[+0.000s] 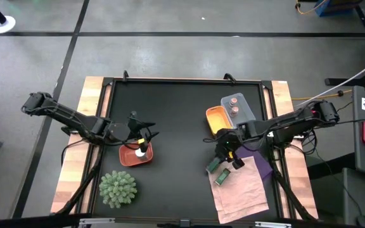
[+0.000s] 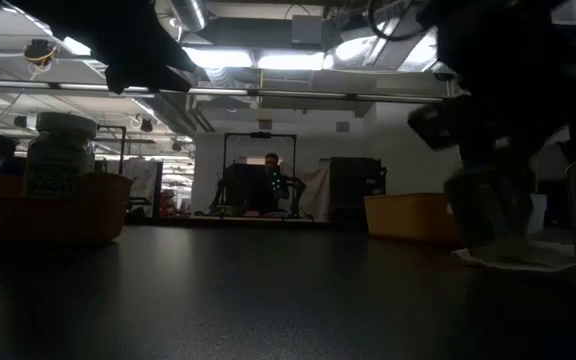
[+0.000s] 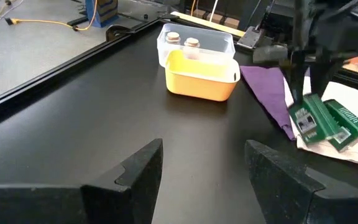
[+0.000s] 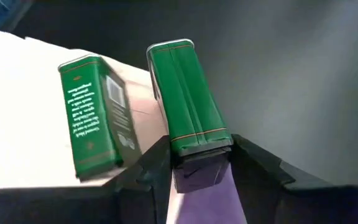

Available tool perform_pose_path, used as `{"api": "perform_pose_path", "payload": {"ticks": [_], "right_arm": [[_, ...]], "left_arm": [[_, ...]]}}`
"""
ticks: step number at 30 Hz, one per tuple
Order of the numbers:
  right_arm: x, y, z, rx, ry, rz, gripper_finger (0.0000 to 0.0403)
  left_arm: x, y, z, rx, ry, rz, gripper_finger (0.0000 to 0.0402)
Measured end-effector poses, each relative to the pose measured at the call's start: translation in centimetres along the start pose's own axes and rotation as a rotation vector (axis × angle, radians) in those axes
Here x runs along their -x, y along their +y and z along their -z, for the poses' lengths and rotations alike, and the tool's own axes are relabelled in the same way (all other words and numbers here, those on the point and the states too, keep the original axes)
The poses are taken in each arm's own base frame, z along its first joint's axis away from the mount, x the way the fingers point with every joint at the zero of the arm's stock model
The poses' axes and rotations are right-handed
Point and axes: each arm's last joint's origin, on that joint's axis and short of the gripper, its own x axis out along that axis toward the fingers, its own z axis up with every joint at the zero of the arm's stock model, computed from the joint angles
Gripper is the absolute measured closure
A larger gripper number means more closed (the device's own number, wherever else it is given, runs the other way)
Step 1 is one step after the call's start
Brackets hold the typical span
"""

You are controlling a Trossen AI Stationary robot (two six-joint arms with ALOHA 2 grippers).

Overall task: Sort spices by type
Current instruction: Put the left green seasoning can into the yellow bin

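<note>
Right pincer point(image 4: 199, 163) clenched on one green packet point(image 4: 185, 99), at 4 o'clock on the bench point(image 1: 176, 126). Other packet point(image 4: 92, 115) just beside. Left pincer point(image 3: 204, 168) released, over red tray point(image 1: 135, 155).

Two small round jars with pinkish tops point(image 1: 235, 104) stand side by side inside a clear tray near the table's far right edge. A white-capped jar point(image 1: 142, 151) stands upright in a salmon-red tray towards the table's left side, its printed label facing the low camera. Two green rectangular packets lie at the near right: one packet point(image 4: 92, 118) rests flat on a pale cloth, while the other green packet point(image 4: 188, 102), just beside it, is pinched at one end between dark fingers, at the cloth's edge.
</note>
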Motion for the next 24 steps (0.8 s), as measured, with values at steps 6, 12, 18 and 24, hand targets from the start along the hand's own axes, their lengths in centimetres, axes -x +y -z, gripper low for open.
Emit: {"api": "perform_pose_path", "payload": {"ticks": [6, 12, 18, 24], "right_arm": [[3.4, -0.1, -3.3, 0.045, 0.102, 0.110, 0.0262], [6.9, 0.0, -5.6, 0.054, 0.202, 0.268, 0.0262], [9.2, -0.5, -6.2, 0.042, 0.295, 0.457, 0.0261], [10.7, -3.1, -4.8, -0.073, 0.364, 0.526, 0.0261]], "left_arm": [[0.0, 0.0, 0.0, -0.002, 0.002, -0.002, 0.0190], [0.0, 0.0, 0.0, -0.019, 0.003, -0.002, 0.0190], [0.0, 0.0, 0.0, -0.062, 0.002, -0.002, 0.0190], [0.0, 0.0, 0.0, -0.065, 0.002, -0.001, 0.0190]]}}
